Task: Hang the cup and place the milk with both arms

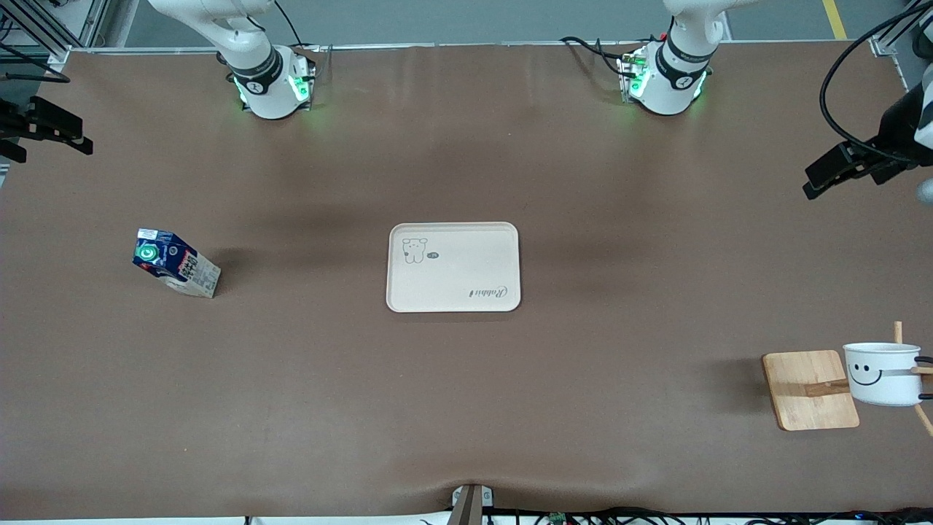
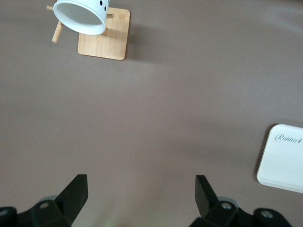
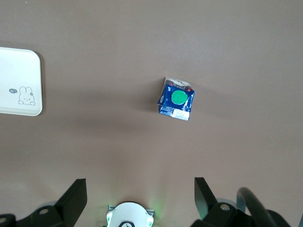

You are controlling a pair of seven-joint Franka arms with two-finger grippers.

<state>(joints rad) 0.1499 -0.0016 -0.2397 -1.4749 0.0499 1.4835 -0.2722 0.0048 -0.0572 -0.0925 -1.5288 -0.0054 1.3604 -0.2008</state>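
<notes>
The cup (image 1: 882, 375), white with a black smiley face, hangs on a peg of a wooden rack (image 1: 809, 390) near the front edge at the left arm's end. It also shows in the left wrist view (image 2: 80, 16). The milk (image 1: 175, 262), a dark blue carton with a green cap, stands on the table at the right arm's end and shows in the right wrist view (image 3: 176, 98). My left gripper (image 2: 141, 189) is open and empty, high over bare table (image 1: 831, 175). My right gripper (image 3: 140, 184) is open and empty, high over its end of the table (image 1: 51, 135).
A cream tray (image 1: 452, 267) with a rabbit drawing lies in the middle of the brown table, empty; its corner shows in both wrist views (image 2: 284, 161) (image 3: 19, 82). The arms' green-lit bases (image 1: 273, 84) (image 1: 667, 76) stand along the table edge farthest from the front camera.
</notes>
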